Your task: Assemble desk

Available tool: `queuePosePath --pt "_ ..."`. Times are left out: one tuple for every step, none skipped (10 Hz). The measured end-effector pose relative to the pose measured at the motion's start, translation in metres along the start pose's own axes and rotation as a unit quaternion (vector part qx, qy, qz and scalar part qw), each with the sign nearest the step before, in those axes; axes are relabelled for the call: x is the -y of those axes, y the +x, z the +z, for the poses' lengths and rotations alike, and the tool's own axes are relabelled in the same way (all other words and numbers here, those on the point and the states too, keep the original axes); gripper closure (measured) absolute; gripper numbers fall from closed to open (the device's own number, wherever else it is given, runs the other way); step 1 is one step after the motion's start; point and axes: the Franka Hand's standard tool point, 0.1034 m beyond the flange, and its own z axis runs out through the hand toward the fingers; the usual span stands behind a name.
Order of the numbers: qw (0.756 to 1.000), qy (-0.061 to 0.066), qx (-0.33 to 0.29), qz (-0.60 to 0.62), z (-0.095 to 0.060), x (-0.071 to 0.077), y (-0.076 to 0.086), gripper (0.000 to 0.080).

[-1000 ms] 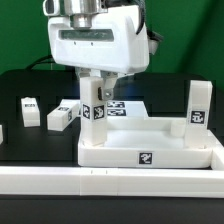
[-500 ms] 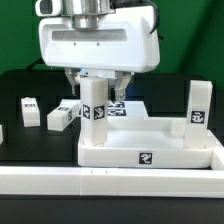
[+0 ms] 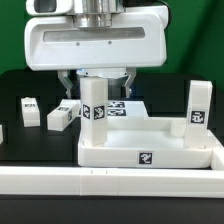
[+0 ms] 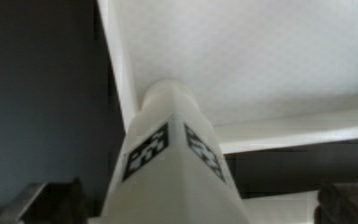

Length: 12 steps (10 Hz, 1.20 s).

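On the black table [image 3: 40, 145], right under me, sits the desk top [image 3: 150, 140]. It's a big white plastic slab, smooth and matte, rectangular with a raised rim and a little black-and-white square tag on its front edge. It lies flat, with its long side running across the exterior view from left to right. At its corner on the exterior view's left a square white leg [image 3: 94, 108] stands upright, long axis straight up, with tags on its faces. My wrist camera looks right down its length, so it's a pale wedge [image 4: 172, 160] with two tags against the white slab. My gripper [image 3: 97, 90] is wide open, with the dark fingertips [image 4: 48, 203] on either side of that leg and a gap on both sides, so I'm gripping nothing. A second leg [image 3: 198, 108] stands upright at the slab's corner on the exterior view's right. Two loose legs [image 3: 28, 112] lie on their sides on the table, off to the exterior view's left and clear of the slab. The flat marker board [image 3: 128, 105] is behind, and a long white rail [image 3: 110, 185] runs along the front.
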Motion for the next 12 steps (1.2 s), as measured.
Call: queuePosePath --pt "1.000 0.000 0.000 -0.025 0.0004 -0.0009 0.0004 0.0151" --pt "0.997 -0.001 0.000 -0.077 0.0006 -0.0027 0.0002 0.0151" --pt "0.994 -0.002 0.001 -0.111 0.0005 -0.0034 0.0003 0.0151" --pt "0.991 -0.006 0.002 -0.132 0.0005 -0.0027 0.0003 0.0151" --pt "0.981 -0.013 0.005 -0.193 0.0005 -0.0027 0.0004 0.0151" --pt "0.974 -0.015 0.004 -0.225 0.0003 -0.0032 0.0009 0.0151" --pt "0.970 -0.015 0.005 -0.241 0.0005 -0.0037 0.0006 0.0151" --pt "0.969 -0.015 0.005 -0.247 0.0005 -0.0039 0.0005 0.0274" --pt "0.969 -0.015 0.005 -0.246 0.0005 -0.0039 0.0005 0.0415" --pt "0.969 -0.015 0.005 -0.246 0.0005 -0.0042 0.0005 0.0512" --pt "0.969 -0.015 0.005 -0.246 0.0006 -0.0043 0.0005 0.0512" --pt "0.970 -0.015 0.005 -0.243 0.0006 -0.0043 0.0005 0.0511"
